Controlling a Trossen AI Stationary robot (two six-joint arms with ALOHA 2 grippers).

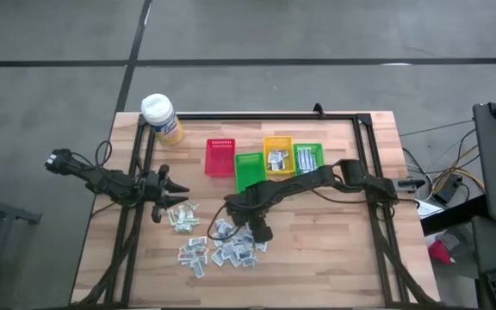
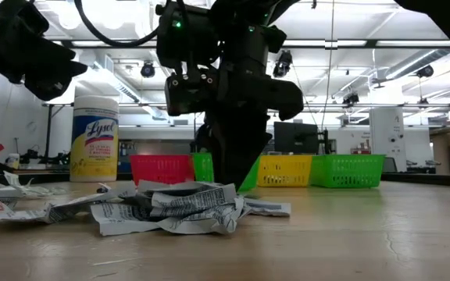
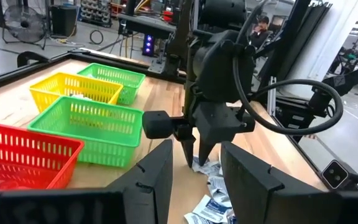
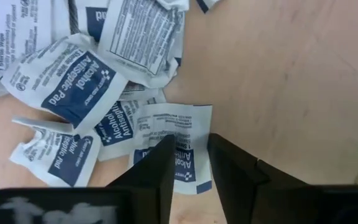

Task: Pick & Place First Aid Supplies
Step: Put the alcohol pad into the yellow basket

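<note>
My right claw [image 4: 188, 163] is down on the pile of first aid packets [image 1: 218, 245] at the near middle of the table [image 1: 334, 258], its fingers straddling one alcohol pad packet [image 4: 182, 140] with a narrow gap, not yet clamped. My left claw [image 1: 179, 188] hovers open over the left of the table, near more packets, and some already lie in the yellow bin [image 1: 277, 157].
</note>
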